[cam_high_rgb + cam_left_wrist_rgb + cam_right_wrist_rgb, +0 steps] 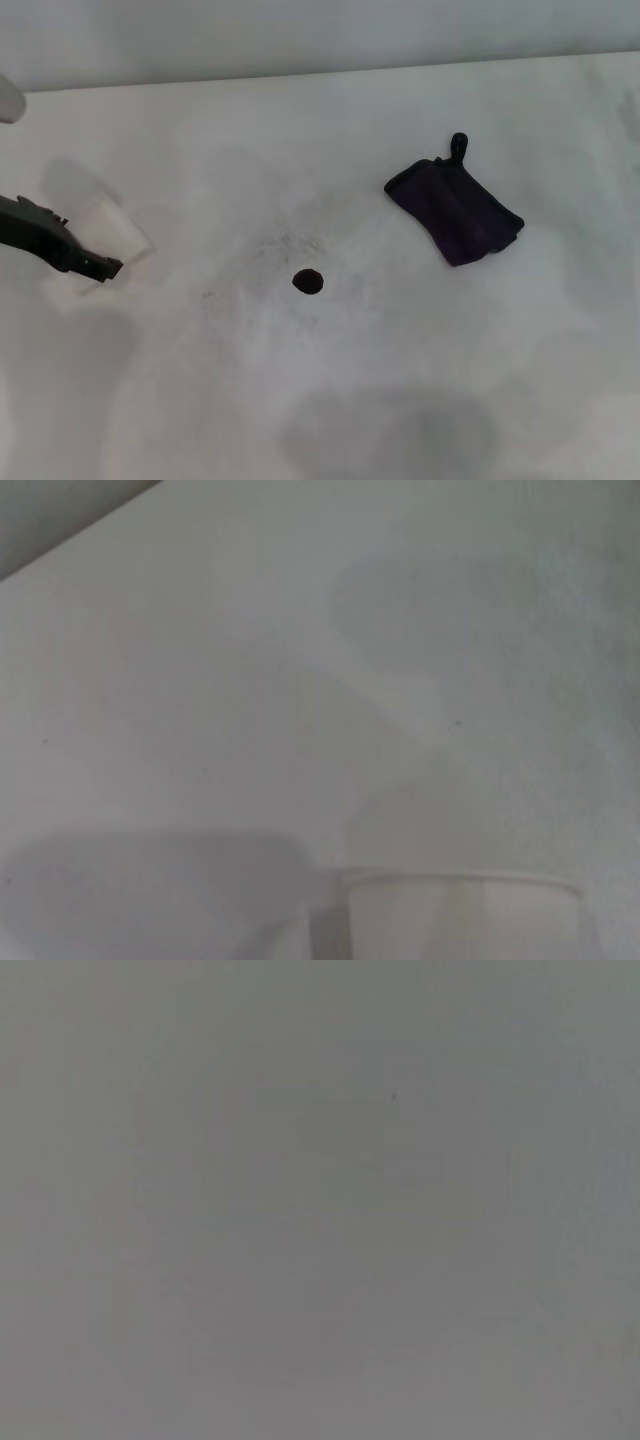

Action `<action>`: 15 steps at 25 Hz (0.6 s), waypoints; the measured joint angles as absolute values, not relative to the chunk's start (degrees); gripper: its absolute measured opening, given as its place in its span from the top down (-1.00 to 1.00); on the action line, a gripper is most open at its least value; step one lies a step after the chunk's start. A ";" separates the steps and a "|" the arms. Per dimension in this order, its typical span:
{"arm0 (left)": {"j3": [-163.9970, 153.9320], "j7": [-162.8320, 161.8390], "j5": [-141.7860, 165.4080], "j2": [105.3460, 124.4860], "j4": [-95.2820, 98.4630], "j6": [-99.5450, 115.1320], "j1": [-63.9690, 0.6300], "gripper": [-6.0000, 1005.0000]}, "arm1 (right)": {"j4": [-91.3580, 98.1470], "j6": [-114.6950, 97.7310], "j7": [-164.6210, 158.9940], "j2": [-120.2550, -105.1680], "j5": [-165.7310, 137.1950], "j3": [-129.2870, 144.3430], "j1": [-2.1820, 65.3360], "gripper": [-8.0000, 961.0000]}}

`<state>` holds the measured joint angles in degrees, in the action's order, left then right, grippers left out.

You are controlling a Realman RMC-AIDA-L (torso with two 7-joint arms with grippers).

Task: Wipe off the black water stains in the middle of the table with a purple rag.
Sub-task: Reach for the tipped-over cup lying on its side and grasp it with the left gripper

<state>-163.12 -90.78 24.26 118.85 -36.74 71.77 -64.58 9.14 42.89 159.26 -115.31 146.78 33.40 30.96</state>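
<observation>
Stain blot (pixel 308 281) sits mid-frame on desk (pixel 500 360); purple rag (pixel 455 210) upper right, soft, limp: pinch mid-fold. Left gripper (pixel 100 266) at left by cup (pixel 105 232), fingers' opening unclear; right unseen.

Blk angular left arm (pixel 45 238)

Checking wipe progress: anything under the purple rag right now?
Cannot tell. The purple rag lies folded flat on the table, covering whatever is beneath. The black water stain sits uncovered, apart from the rag. No hand is on the rag; the left hand is across the table.
</observation>
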 joint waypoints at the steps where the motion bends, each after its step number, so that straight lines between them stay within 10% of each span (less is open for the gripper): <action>1: -163.13 -90.76 24.26 118.87 -36.59 71.51 -64.51 -0.74 | 9.14 42.88 159.26 -115.31 146.77 33.39 30.97 -0.82; 15: -163.12 -90.45 24.28 118.77 -35.26 70.16 -64.20 -0.71 | 9.14 42.89 159.19 -115.31 146.78 33.40 30.94 -0.82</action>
